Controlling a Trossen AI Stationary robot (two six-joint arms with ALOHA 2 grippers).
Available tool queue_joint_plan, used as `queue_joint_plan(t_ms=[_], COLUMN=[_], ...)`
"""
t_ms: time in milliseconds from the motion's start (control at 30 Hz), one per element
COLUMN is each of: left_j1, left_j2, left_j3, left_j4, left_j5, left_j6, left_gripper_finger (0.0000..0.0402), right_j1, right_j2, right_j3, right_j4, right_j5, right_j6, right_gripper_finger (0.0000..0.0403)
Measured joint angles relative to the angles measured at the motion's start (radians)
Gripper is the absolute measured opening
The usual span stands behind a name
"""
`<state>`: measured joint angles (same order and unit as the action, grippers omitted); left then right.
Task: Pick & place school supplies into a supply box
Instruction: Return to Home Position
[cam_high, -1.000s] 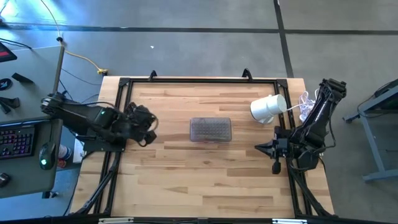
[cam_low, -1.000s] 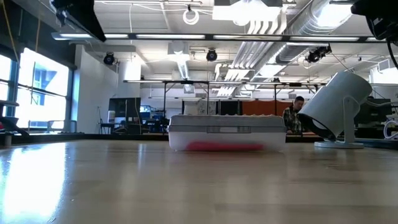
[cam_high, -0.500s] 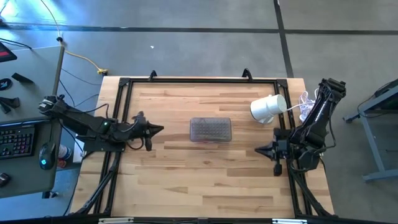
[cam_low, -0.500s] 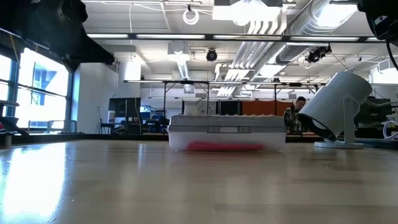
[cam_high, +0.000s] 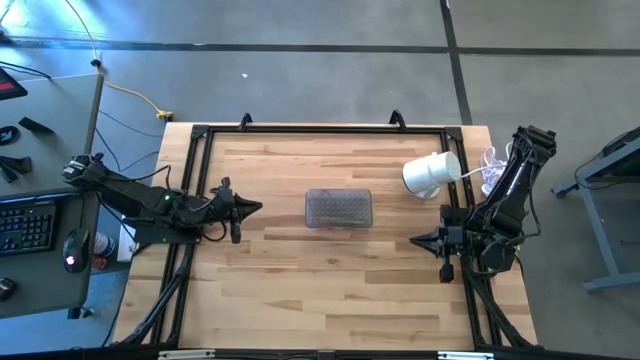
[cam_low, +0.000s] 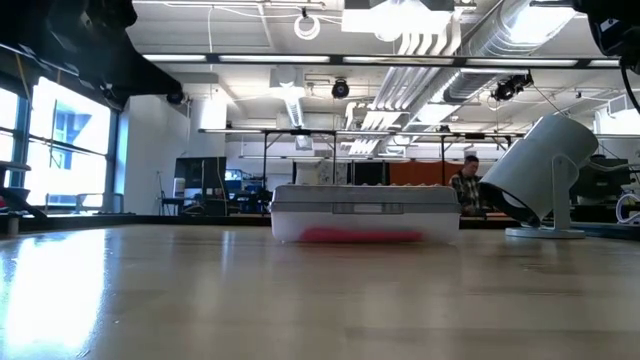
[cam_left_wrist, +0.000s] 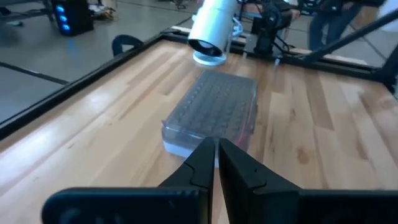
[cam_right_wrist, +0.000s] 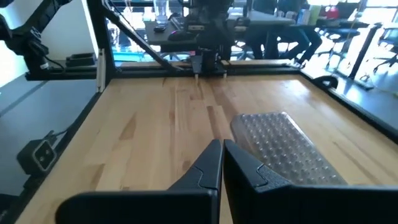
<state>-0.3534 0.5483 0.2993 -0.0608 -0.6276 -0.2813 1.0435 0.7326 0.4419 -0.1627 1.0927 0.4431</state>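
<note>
1. Supply box (cam_high: 339, 208) lies with its textured lid closed at the middle of the wooden surface (cam_high: 300, 290), between the two arms.
2. Left tool (cam_high: 257, 208) hangs over the surface's left part, pointing toward the box and apart from it. Its fingers are slightly open and hold nothing.
3. Right tool (cam_high: 414, 239) sits over the right part, closed and empty, pointing inward.
4. A white cylindrical object (cam_high: 430, 173) stands near the box, toward the far right corner.
</note>
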Motion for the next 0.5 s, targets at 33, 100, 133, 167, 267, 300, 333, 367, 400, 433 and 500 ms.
queue_joint_plan(t_ms=[33, 100, 133, 167, 267, 300, 333, 367, 400, 433, 500], left_j1=[0.000, 0.000, 0.000, 0.000, 0.000, 0.000, 0.000, 0.000, 0.000, 0.000, 0.000], left_j2=[0.000, 0.000, 0.002, 0.005, 0.006, 0.005, 0.005, 0.006, 0.006, 0.006, 0.006], left_j3=[0.000, 0.000, 0.000, 0.000, 0.000, 0.000, 0.000, 0.000, 0.000, 0.000, 0.000], left_j4=[-0.001, 0.002, 0.002, 0.002, 0.001, 0.001, -0.001, -0.002, -0.005, -0.013, -0.047], left_j5=[0.012, 0.016, 0.015, 0.014, 0.016, 0.022, 0.033, 0.044, 0.046, 0.046, 0.037], left_j6=[0.000, 0.000, 0.000, 0.000, 0.000, 0.000, -0.001, -0.003, -0.005, -0.014, -0.039], left_gripper_finger=[0.0059, 0.0056, 0.0054, 0.0052, 0.0046, 0.0045, 0.0043, 0.0041, 0.0040, 0.0039, 0.0037], right_j1=[0.000, 0.000, 0.000, 0.000, -0.003, -0.003, -0.003, -0.003, -0.003, -0.003, -0.003], right_j2=[0.000, 0.000, 0.000, 0.000, 0.000, 0.000, 0.000, 0.000, 0.000, 0.000, 0.000], right_j3=[0.000, 0.000, 0.000, 0.000, 0.000, 0.000, 0.000, 0.000, 0.000, 0.000, 0.000], right_j4=[0.009, 0.011, 0.011, 0.010, 0.010, 0.010, 0.010, 0.010, 0.010, 0.010, 0.010], right_j5=[0.007, 0.017, 0.020, 0.024, 0.040, 0.042, 0.042, 0.041, 0.035, 0.029, 0.005], right_j6=[-0.015, -0.038, -0.042, -0.043, -0.044, -0.044, -0.044, -0.043, -0.043, -0.042, -0.037], right_gripper_finger=[0.0000, 0.0000, 0.0000, 0.0000, 0.0000, 0.0000, 0.0000, 0.0000, 0.0000, 0.0000, 0.0000])
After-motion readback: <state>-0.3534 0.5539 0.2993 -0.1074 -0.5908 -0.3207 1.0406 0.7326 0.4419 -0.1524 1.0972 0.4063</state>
